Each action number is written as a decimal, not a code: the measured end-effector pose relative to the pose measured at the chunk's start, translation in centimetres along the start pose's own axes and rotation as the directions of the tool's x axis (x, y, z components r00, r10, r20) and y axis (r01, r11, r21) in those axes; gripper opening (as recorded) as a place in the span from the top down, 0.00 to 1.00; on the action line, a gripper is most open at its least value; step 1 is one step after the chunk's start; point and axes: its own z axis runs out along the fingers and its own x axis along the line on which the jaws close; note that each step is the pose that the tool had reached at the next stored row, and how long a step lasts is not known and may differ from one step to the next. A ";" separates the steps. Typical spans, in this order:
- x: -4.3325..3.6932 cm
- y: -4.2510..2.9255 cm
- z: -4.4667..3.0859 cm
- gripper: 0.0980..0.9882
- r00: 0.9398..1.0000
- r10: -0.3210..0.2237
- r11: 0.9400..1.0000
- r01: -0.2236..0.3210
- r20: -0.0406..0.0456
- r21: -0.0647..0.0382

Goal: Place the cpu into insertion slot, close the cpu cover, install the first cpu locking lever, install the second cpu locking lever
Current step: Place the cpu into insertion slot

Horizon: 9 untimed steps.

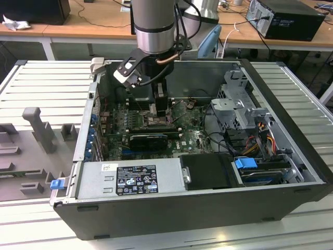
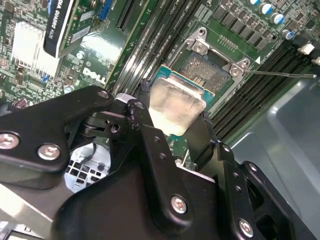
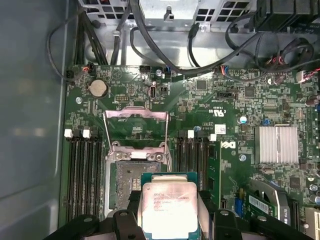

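Inside the open computer case (image 1: 208,208) on the bench (image 1: 47,78), the gripper (image 3: 169,212) pinches the cpu (image 3: 167,200) by two opposite edges, holding it flat and partly over the insertion slot (image 3: 125,182). The slot's dark centre lies bare, and the cpu cover (image 3: 135,114) is swung open off it.

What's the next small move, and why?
Probably nudge the cpu sideways until it sits squarely over the insertion slot, before lowering. The gripper grips it by two edges, and in both wrist views it overlaps just one corner of the slot. The cpu cover is open.
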 end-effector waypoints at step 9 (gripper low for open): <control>0.53 -0.32 1.73 0.52 1.000 0.000 1.000 0.000 0.000 0.000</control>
